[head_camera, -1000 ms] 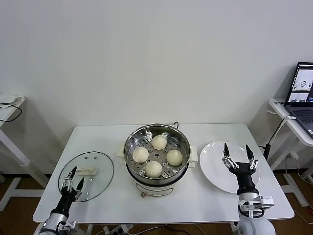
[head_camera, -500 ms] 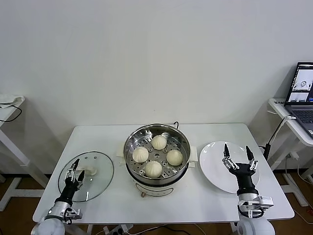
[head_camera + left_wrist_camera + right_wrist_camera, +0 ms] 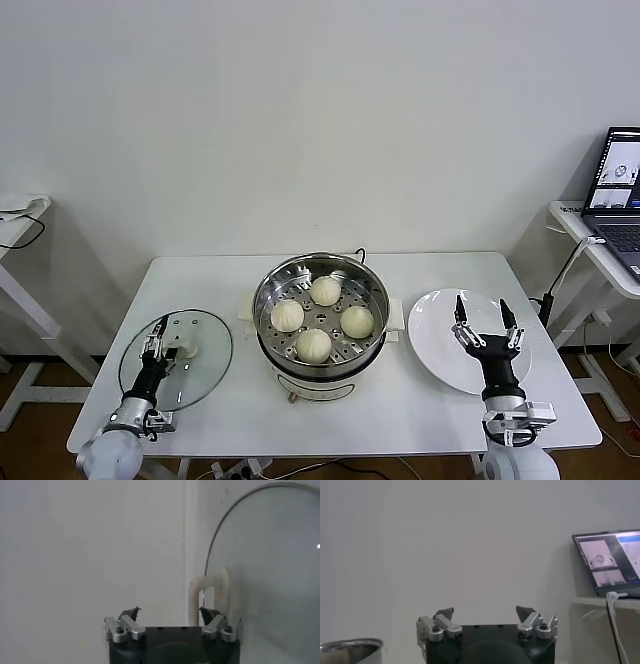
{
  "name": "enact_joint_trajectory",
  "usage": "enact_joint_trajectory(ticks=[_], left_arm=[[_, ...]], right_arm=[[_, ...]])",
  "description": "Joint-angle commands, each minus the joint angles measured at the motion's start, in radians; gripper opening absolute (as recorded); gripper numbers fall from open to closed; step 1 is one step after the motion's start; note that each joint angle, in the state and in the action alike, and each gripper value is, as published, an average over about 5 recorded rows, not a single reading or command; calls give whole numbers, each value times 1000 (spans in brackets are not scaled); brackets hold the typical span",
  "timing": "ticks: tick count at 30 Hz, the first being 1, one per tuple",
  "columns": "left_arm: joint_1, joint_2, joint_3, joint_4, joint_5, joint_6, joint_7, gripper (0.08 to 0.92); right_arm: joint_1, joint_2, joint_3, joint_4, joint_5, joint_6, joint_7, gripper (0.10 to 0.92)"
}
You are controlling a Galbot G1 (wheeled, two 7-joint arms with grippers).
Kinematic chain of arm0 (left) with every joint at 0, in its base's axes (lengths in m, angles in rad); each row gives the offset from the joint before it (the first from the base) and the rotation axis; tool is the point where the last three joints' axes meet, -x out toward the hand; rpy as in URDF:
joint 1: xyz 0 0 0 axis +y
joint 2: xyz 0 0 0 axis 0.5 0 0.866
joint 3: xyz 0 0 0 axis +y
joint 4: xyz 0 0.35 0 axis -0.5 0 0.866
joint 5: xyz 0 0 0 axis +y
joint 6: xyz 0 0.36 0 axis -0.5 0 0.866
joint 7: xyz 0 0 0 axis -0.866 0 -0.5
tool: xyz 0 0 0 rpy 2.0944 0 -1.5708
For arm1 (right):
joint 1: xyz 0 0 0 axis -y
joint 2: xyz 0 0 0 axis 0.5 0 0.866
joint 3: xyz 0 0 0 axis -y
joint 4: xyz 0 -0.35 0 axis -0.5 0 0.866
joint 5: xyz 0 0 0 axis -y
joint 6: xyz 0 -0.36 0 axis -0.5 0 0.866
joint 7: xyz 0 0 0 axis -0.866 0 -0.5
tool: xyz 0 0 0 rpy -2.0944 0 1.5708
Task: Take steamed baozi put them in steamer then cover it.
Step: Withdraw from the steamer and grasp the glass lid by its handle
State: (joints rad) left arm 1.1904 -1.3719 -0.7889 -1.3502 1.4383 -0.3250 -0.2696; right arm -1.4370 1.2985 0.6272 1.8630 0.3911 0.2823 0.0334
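1. Head view: four cream-white round baozi (image 3: 315, 317) sit inside the shiny round stainless-steel steamer (image 3: 320, 312); left of the steamer lies the round clear glass cover (image 3: 177, 358), left gripper (image 3: 157, 340) over it, fingers apart; right of the steamer, right gripper (image 3: 484, 324) gapes wide above the flat white plate (image 3: 436, 335).
2. Left wrist: spread fingertips (image 3: 131, 613) beside the cover's white handle (image 3: 209, 593), gripping nothing.
3. Right wrist: fingers (image 3: 444, 613) spread, empty; steamer rim at the edge.

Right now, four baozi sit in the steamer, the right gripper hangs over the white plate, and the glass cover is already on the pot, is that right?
Not quite: the head view shows the cover lying on the table left of the steamer, under the left gripper. The four baozi and right gripper over the plate are correct.
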Motion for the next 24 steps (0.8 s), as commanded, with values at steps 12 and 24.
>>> enact_joint_trajectory(ticks=[12,24], left_arm=[[-26,-3,9,48,29,10,-47,428],[36,-5,-34,-160,23,51,-52,190]], right_arm=[[16,5,-15,-27,-10,5,0,823],[30,4,-16,-34,-8,4,3,823]])
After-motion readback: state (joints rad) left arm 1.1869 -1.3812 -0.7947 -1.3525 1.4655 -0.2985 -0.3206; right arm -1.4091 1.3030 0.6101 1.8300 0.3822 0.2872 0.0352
